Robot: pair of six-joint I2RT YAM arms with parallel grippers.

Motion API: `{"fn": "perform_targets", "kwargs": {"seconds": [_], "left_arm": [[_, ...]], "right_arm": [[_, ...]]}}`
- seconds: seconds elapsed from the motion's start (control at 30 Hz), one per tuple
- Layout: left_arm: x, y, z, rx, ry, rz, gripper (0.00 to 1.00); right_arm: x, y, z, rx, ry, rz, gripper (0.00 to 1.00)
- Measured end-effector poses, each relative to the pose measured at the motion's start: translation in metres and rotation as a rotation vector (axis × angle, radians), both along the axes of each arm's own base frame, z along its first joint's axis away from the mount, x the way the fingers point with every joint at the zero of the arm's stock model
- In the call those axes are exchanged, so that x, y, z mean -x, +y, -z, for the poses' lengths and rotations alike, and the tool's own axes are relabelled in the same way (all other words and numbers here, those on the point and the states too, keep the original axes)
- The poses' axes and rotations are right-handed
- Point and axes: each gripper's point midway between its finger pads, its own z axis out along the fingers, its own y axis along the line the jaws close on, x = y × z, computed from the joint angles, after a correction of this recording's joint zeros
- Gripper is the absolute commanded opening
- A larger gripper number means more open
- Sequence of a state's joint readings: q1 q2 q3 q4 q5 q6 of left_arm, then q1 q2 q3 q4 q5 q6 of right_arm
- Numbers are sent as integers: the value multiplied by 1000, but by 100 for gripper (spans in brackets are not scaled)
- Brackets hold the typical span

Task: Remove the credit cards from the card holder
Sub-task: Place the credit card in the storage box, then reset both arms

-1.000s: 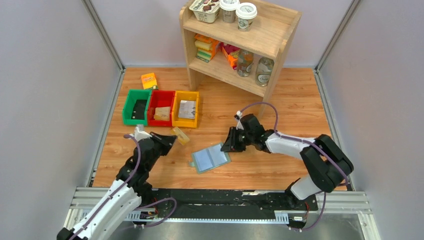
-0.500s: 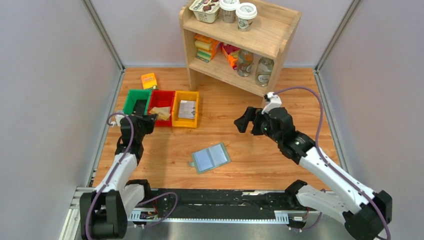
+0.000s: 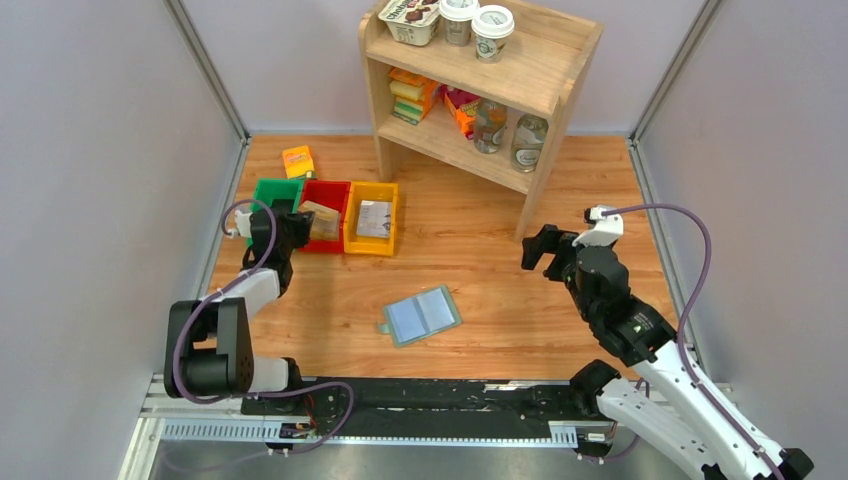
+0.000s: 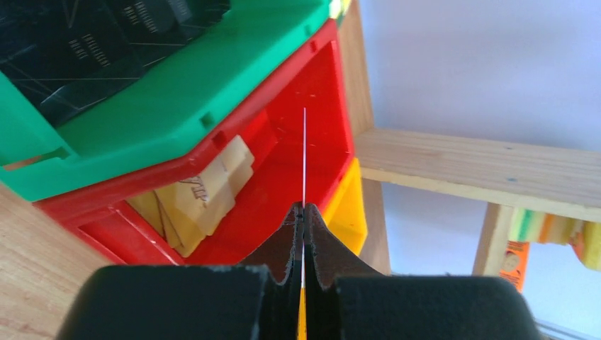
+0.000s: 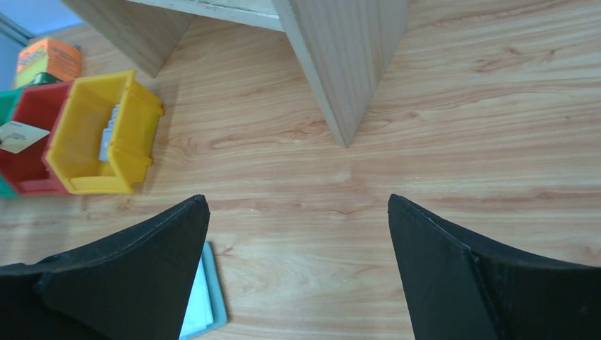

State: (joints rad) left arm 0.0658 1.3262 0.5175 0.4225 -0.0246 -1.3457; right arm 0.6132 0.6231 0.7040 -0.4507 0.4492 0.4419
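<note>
The card holder (image 3: 422,315) lies open and flat on the wooden table, blue-grey panels up; its corner (image 5: 205,301) shows beside my right gripper's left finger. My left gripper (image 3: 292,228) hangs over the red bin (image 3: 325,188) and is shut on a thin credit card (image 4: 305,152), which I see edge-on as a pale line sticking out past the fingertips. Tan cards (image 4: 202,195) lie in that red bin. My right gripper (image 3: 546,256) is raised to the right of the card holder, apart from it. In its wrist view the right gripper (image 5: 298,202) stands wide open with nothing between its fingers.
A green bin (image 3: 262,192) and a yellow bin (image 3: 372,188) flank the red one. An orange packet (image 3: 298,160) lies behind them. A wooden shelf (image 3: 540,75) with jars, cups and packets stands at the back; one of its legs (image 5: 347,64) is just ahead of my right gripper.
My left arm has carried the card from beside the card holder back to the red bin. My right gripper has left the holder's edge, drawn back to the right and opened wide.
</note>
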Motion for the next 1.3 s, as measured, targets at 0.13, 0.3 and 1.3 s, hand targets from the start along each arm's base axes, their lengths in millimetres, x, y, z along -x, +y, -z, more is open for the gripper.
{"fn": "perform_targets", "kwargs": {"seconds": [0.13, 0.3, 1.3], "left_arm": [[-2, -2, 21, 9, 48, 2, 4], [-2, -5, 49, 15, 116, 10, 11], [153, -6, -159, -667, -107, 279, 67]], "right_arm": [[1, -7, 6, 30, 17, 27, 100], [2, -13, 10, 52, 27, 49, 100], [74, -120, -63, 71, -209, 309, 100]]}}
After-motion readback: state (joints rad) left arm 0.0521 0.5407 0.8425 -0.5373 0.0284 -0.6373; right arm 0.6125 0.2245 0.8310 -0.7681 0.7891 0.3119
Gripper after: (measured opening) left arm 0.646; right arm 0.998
